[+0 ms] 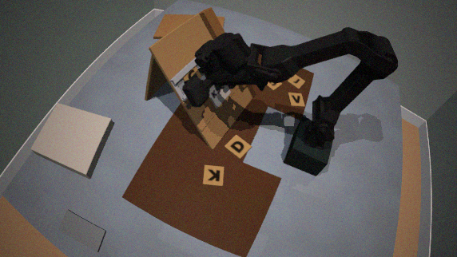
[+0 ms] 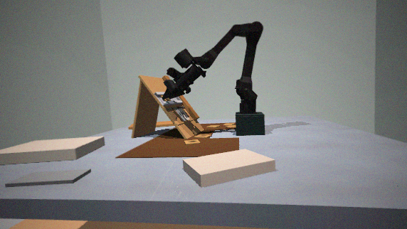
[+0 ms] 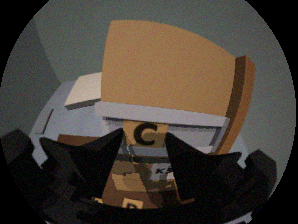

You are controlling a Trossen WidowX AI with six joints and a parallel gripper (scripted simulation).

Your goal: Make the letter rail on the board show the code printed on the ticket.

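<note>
My gripper (image 1: 192, 77) (image 2: 165, 97) (image 3: 144, 133) is shut on the C tile (image 3: 145, 134), which reads upright in the wrist view. The tile is at the pale rail (image 3: 165, 112) on the sloped wooden board (image 1: 176, 57) (image 3: 170, 65), just below the rail's upper lip and left of its middle. I cannot tell whether it is fully in the channel. The ticket (image 3: 164, 171) is partly shadowed below; "KS" shows, the rest is unclear. Loose tiles lie flat: K (image 1: 213, 175), D (image 1: 238, 146), V (image 1: 296, 99), J (image 1: 296, 81), and one partly hidden by the arm.
A brown mat (image 1: 168, 191) (image 2: 156, 151) lies under the board and tiles. A pale block (image 1: 73, 137) (image 2: 53, 147) and a thin grey slab (image 1: 84, 231) (image 2: 50, 178) lie on the counter; another pale block (image 2: 228, 163) is near its front edge. A raised wooden strip (image 3: 242, 100) borders the board's right side.
</note>
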